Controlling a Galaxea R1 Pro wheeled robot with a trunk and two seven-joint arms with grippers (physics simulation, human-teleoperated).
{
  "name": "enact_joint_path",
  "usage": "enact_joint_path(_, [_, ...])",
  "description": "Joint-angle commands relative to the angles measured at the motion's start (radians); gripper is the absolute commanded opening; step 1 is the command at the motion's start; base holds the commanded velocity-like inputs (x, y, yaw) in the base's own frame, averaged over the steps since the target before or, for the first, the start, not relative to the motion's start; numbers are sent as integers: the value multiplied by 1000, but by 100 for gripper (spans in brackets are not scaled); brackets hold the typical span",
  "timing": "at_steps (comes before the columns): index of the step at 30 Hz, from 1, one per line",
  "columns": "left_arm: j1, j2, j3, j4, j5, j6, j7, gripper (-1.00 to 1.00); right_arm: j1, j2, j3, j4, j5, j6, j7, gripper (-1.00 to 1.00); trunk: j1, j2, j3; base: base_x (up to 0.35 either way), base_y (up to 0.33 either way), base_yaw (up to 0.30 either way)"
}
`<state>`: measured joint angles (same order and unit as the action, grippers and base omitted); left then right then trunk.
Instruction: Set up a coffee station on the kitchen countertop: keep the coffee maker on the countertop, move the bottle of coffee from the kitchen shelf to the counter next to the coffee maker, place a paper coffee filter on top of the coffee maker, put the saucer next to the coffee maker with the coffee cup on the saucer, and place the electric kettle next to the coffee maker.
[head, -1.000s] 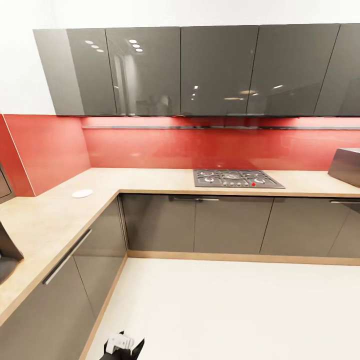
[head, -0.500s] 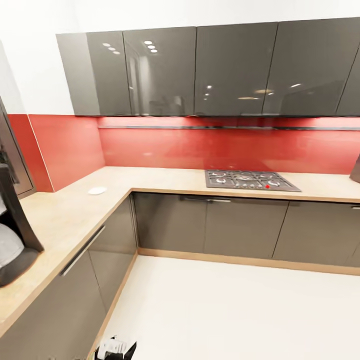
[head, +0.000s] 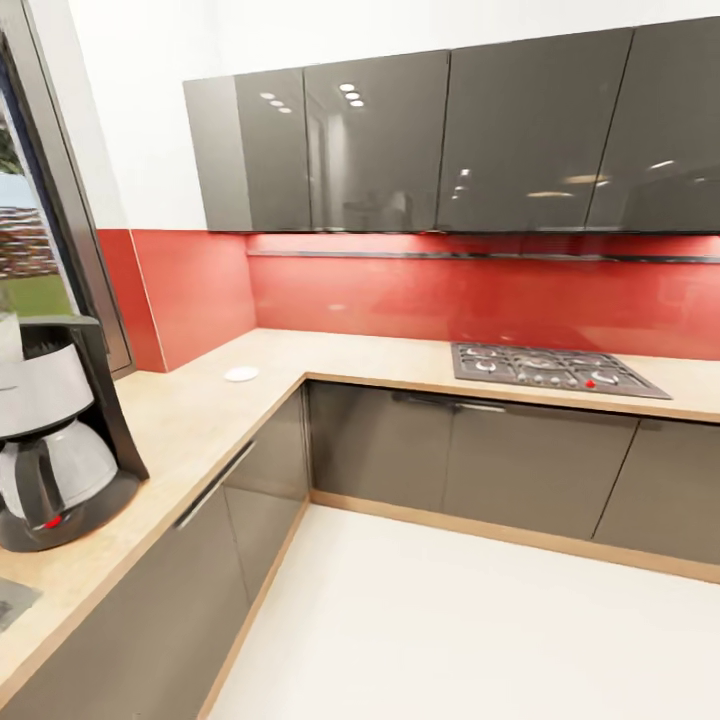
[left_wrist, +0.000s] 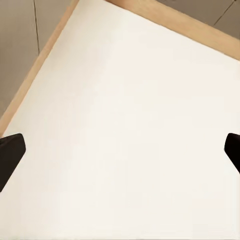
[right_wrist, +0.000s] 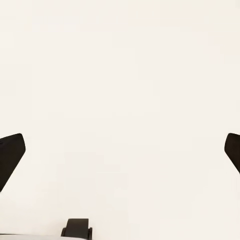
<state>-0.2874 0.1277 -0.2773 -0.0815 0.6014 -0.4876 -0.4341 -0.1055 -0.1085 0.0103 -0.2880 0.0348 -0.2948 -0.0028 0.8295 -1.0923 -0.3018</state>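
While the robot rolls along, the coffee maker (head: 55, 435) sits on the tabletop (head: 190, 425) at the left, and a small white saucer (head: 241, 374) lies near the corner. Both jaws are wide open and hold nothing. It should stop close, then reach slowly.

The coffee maker (head: 55, 435) (left side) is cropped by the frame edge.

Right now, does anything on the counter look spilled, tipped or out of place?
Nothing stands out. The coffee maker stands upright on the countertop, and a small white disc, apparently the saucer, lies flat toward the corner, apart from it.
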Motion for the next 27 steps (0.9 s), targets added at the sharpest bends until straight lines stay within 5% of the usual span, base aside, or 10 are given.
enact_joint_path(1, [-1, 0, -5, 5, 11, -3, -9, 100, 0, 0, 1, 0, 4, -3, 0, 100, 0, -1, -1, 0, 0, 271])
enact_joint_path(16, [-1, -11, 4, 28, 11, -16, -28, 100, 0, 0, 1, 0, 4, -3, -2, 100, 0, -1, -1, -134, -86, 142])
enact_joint_path(27, [-1, -13, 4, 26, 11, -19, -28, 100, 0, -3, 2, 4, 5, -1, 0, 100, 0, -1, -1, -281, -119, 47])
